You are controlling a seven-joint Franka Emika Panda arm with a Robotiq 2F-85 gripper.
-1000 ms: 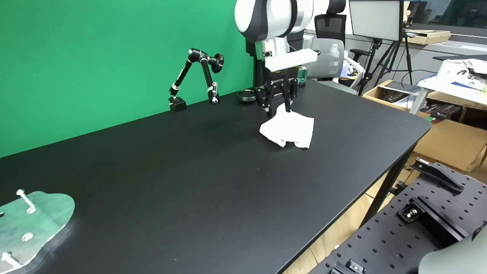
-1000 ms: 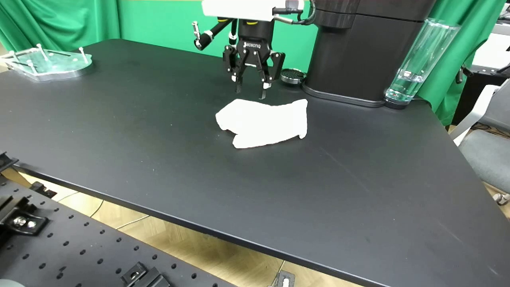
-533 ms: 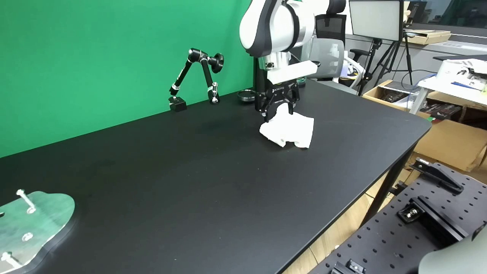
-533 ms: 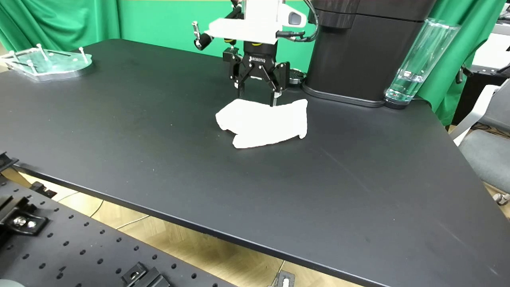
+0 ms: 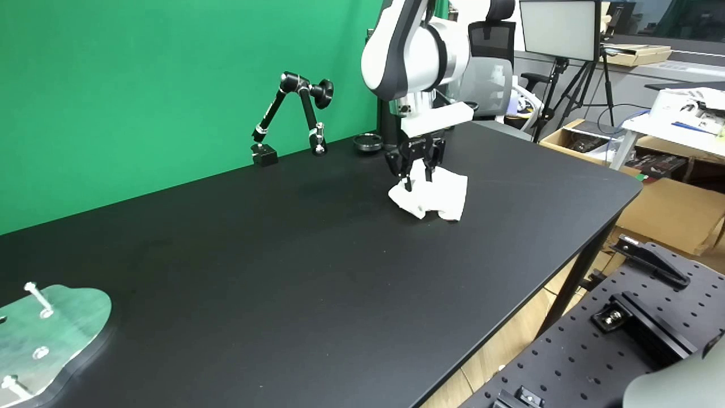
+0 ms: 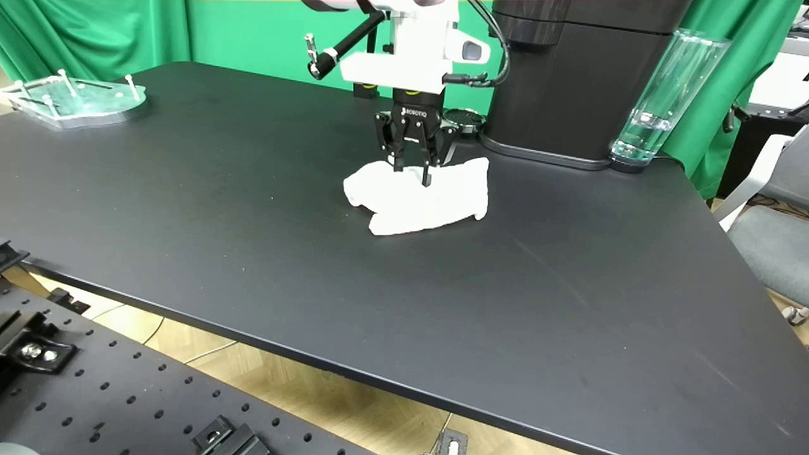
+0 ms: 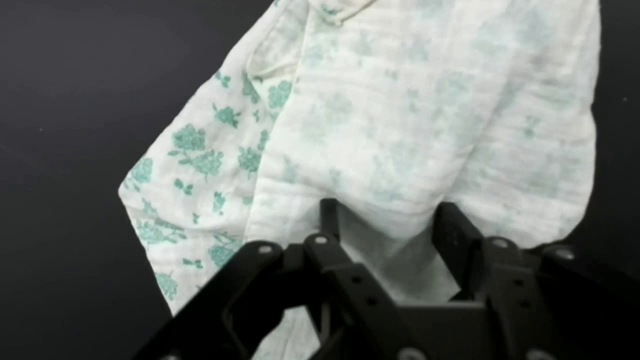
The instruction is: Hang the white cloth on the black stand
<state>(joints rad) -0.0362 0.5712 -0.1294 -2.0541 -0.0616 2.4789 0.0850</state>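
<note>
The white cloth (image 5: 444, 195) lies rumpled on the black table in both exterior views (image 6: 436, 205). In the wrist view the cloth (image 7: 400, 115) shows a green flower print and folded layers. My gripper (image 5: 418, 182) points down over the cloth's back part in both exterior views (image 6: 412, 175). In the wrist view the gripper (image 7: 387, 212) has its fingertips apart and touching the cloth, with a fold puckered between them. The black stand (image 5: 308, 112), a jointed arm, rises at the table's back edge; part of it (image 6: 354, 43) shows behind the robot's wrist.
A clear greenish board with white pegs (image 5: 73, 317) lies at the table's far end. A round metal dish (image 6: 464, 120), a large black machine (image 6: 569, 95) and a clear tube (image 6: 667, 101) stand at the back. A perforated platform (image 6: 158, 379) lies beyond the table's edge.
My gripper has come down and forward onto the cloth. Its fingers spread wider half a second ago and are now closer together. The cloth's back part has shifted slightly.
</note>
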